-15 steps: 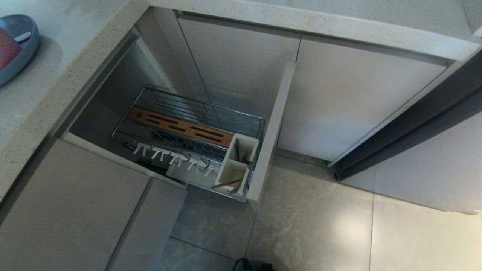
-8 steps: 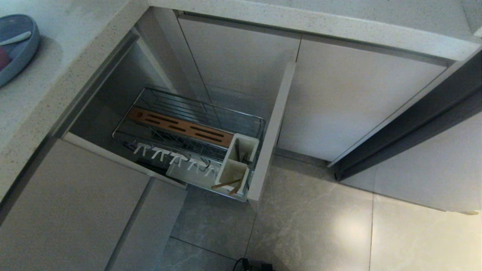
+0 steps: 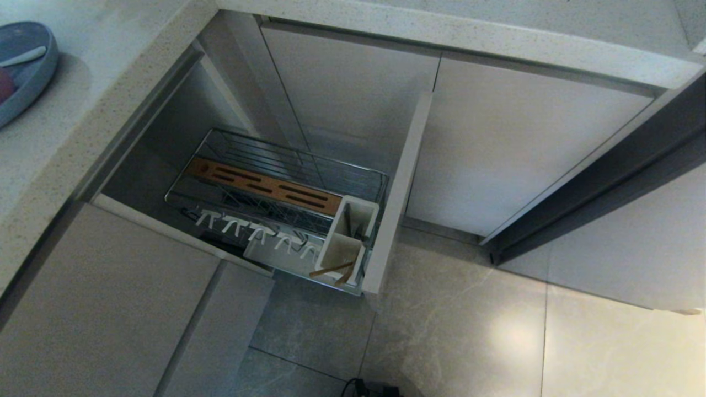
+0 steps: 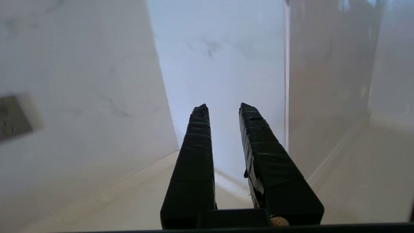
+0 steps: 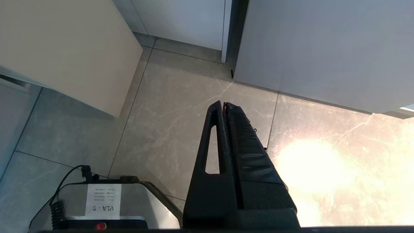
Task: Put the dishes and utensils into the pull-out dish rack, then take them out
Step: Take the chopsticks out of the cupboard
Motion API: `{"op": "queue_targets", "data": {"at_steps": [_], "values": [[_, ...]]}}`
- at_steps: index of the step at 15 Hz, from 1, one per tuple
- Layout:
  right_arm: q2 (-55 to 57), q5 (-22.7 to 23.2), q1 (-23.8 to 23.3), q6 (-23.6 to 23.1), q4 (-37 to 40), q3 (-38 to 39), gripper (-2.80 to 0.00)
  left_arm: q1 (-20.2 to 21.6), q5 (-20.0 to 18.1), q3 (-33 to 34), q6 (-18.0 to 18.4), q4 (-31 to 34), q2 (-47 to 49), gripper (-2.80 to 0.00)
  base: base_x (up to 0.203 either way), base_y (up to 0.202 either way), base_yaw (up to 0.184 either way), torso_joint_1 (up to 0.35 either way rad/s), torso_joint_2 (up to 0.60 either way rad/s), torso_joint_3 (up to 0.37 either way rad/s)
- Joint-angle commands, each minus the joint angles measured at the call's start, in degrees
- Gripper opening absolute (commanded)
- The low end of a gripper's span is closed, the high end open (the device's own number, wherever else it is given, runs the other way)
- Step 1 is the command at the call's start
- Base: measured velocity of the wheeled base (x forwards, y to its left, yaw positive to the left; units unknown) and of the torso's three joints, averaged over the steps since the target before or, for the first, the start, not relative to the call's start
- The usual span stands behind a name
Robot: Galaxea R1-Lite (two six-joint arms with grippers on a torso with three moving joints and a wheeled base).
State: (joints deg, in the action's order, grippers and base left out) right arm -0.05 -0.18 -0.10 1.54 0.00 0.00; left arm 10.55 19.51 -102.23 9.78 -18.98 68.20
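Note:
The pull-out dish rack point(image 3: 353, 171) stands drawn out of the cabinet, with its wooden strip point(image 3: 265, 184), white pegs point(image 3: 253, 231) and white caddy point(image 3: 350, 231). Light-brown chopsticks point(image 3: 333, 270) lean in the caddy's near compartment. On the counter at the far left lies the blue plate point(image 3: 33, 77), with a sliver of the pink bowl point(image 3: 3, 85) at the picture's edge. My left gripper point(image 4: 223, 106) is outside the head view, open and empty, pointing at a white marbled wall corner. Over the floor, my right gripper point(image 5: 223, 103) hangs shut and empty.
A white utensil point(image 3: 22, 56) rests in the plate. The rack's beige front panel point(image 3: 397, 193) juts out over the tiled floor point(image 3: 469, 331). Closed cabinet doors point(image 3: 513, 143) flank it. My base point(image 5: 103, 200) sits below the right gripper. A wall outlet point(image 4: 13, 116) shows beside the left gripper.
The pink shape over the plate has slid toward the left edge of the head view, leaving only a sliver. The rack and chopsticks have not moved.

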Motion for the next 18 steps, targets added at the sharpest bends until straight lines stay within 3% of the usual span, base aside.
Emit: {"op": "queue_targets", "data": {"at_steps": [1,4,11,16,18], "values": [[0.0,0.0,0.0,0.0,0.0,0.0,-2.8,6.9,-6.2,6.5,-0.6,-0.1,-1.6,-2.8,0.0,0.0,0.0,0.0,0.0,0.0],[0.0,0.0,0.0,0.0,0.0,0.0,-2.8,13.4,-12.7,14.9,-0.8,0.1,-3.7,-2.8,0.0,0.0,0.0,0.0,0.0,0.0],[0.0,0.0,0.0,0.0,0.0,0.0,-2.8,19.8,-17.2,29.7,-0.8,-0.2,-9.1,-2.8,0.0,0.0,0.0,0.0,0.0,0.0],[0.0,0.0,0.0,0.0,0.0,0.0,-2.8,26.8,-32.2,42.6,-0.6,-3.3,-14.2,-2.8,0.0,0.0,0.0,0.0,0.0,0.0],[0.0,0.0,0.0,0.0,0.0,0.0,-2.8,27.2,-35.7,44.5,-0.4,-3.6,-14.8,-2.8,0.0,0.0,0.0,0.0,0.0,0.0]]}}
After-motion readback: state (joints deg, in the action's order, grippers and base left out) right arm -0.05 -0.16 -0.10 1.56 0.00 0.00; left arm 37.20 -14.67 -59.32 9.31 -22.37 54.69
